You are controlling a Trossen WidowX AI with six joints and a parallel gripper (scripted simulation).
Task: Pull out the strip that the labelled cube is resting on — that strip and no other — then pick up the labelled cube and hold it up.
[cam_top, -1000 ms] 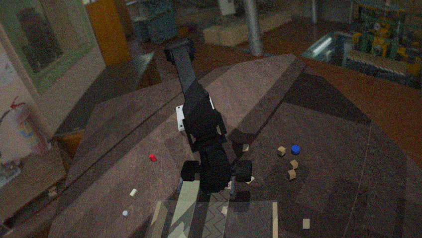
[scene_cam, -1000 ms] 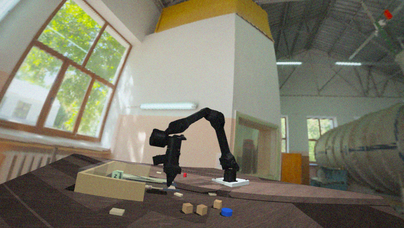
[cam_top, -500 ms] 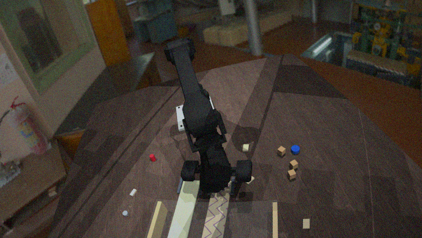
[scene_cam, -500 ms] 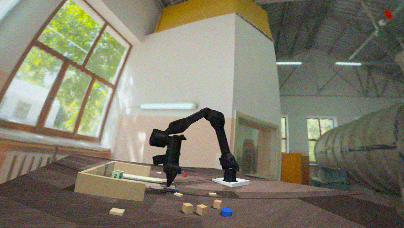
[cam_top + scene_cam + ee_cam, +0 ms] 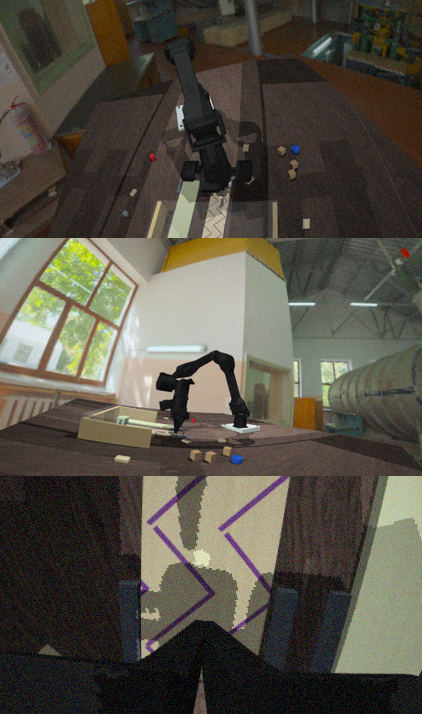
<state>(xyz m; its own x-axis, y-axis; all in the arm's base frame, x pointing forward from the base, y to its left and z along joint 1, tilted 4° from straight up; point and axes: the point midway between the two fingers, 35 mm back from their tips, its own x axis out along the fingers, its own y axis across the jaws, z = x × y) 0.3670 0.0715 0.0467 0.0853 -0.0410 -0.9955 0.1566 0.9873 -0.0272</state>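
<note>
A pale green cube marked Z [image 5: 122, 419] sits inside the tan open box [image 5: 113, 433] and appears to rest on the pale green strip [image 5: 147, 424] [image 5: 184, 206] [image 5: 387, 601]. Beside that strip lies a cream strip with a purple zigzag [image 5: 217, 217] [image 5: 200, 531]. Both strips reach out of the box toward the arm's base. My gripper [image 5: 176, 430] [image 5: 203, 630] points straight down, shut, with its tip at the near end of the zigzag strip. I cannot see anything held between the fingers. The cube is outside the top view.
Grey-blue tabs [image 5: 129, 621] [image 5: 280, 621] [image 5: 332, 626] stand at the strips' ends. Three tan cubes [image 5: 281, 151] [image 5: 195, 455] and a blue disc [image 5: 295, 149] [image 5: 236, 459] lie to one side. A red cylinder [image 5: 152, 157] and small tan blocks [image 5: 306, 223] are scattered about. The arm stands on a white base plate [image 5: 251, 428].
</note>
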